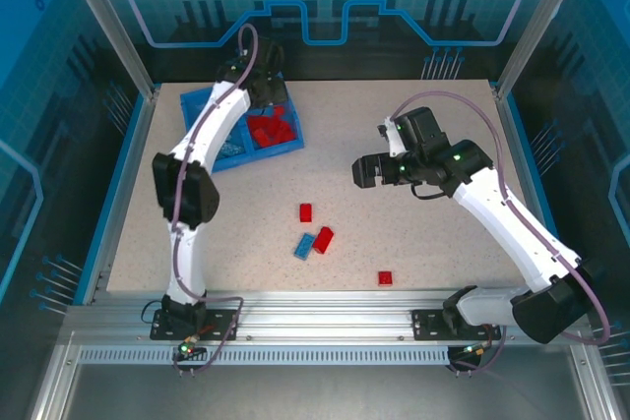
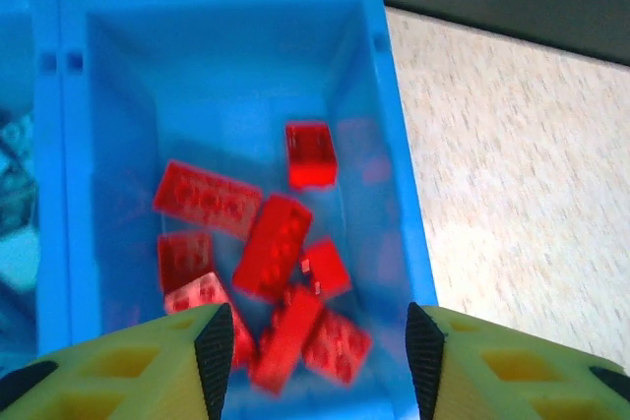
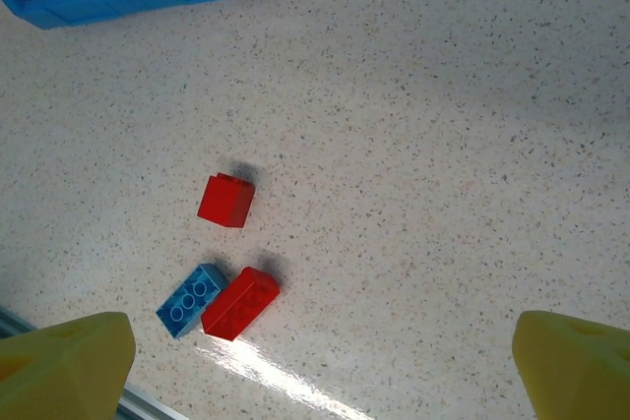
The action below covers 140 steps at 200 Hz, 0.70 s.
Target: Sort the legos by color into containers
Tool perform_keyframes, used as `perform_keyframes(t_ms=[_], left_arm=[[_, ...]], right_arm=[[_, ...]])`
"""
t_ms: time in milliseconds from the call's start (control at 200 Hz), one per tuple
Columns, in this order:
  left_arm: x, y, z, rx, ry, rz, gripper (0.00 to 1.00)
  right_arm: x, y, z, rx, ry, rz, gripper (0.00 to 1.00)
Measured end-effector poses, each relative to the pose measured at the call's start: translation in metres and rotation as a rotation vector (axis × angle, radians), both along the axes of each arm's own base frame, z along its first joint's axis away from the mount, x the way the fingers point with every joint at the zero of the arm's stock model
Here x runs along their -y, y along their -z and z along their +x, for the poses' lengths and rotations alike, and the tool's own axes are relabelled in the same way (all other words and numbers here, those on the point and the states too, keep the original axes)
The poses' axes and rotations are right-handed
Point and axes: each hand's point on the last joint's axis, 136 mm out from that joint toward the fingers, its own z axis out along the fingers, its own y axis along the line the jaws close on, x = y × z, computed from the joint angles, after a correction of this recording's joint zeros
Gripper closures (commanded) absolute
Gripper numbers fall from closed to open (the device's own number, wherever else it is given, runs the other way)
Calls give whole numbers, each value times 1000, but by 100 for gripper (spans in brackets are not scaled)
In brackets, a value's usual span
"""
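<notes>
Left gripper (image 2: 320, 369) half open, empty, above right compartment (image 2: 399, 194) of tray (image 1: 189, 105). Red legos (image 2: 276, 243) heaped inside; nearest ones blurred. Right gripper (image 3: 325, 371) wide, empty, over table (image 3: 443, 145). On table: three loose red bricks (image 1: 306, 211), blue brick (image 3: 192, 300) touching one.

Tray (image 1: 197, 101) far left, legos (image 1: 271, 130) inside, loose legos (image 1: 305, 211) nearer centre

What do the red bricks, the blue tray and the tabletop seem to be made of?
Red bricks: glossy moulded plastic, slightly translucent, with studs. Blue tray: smooth plastic, likely moulded, soft sheen. Tabletop: speckled beige, stone-look laminate or composite; glare streak suggests a polished finish.
</notes>
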Motion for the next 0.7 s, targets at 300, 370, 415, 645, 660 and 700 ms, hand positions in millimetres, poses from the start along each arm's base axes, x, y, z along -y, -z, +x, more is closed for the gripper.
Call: perform_keyframes(t_ms=[300, 370, 415, 645, 660, 700], left_arm=[[113, 1, -178, -97, 284, -117, 12], [116, 35, -194, -180, 269, -105, 6], [114, 59, -201, -235, 244, -90, 3], [99, 132, -220, -401, 159, -23, 5], [99, 134, -220, -406, 157, -20, 6], [100, 139, -219, -413, 156, -14, 9]], right_arm=[[13, 14, 5, -30, 48, -9, 0], [17, 17, 7, -40, 59, -8, 0], [18, 18, 7, -43, 64, -8, 0], [18, 24, 4, -69, 62, 5, 0], [17, 25, 4, -71, 62, 6, 0], [17, 26, 2, -78, 61, 9, 0]])
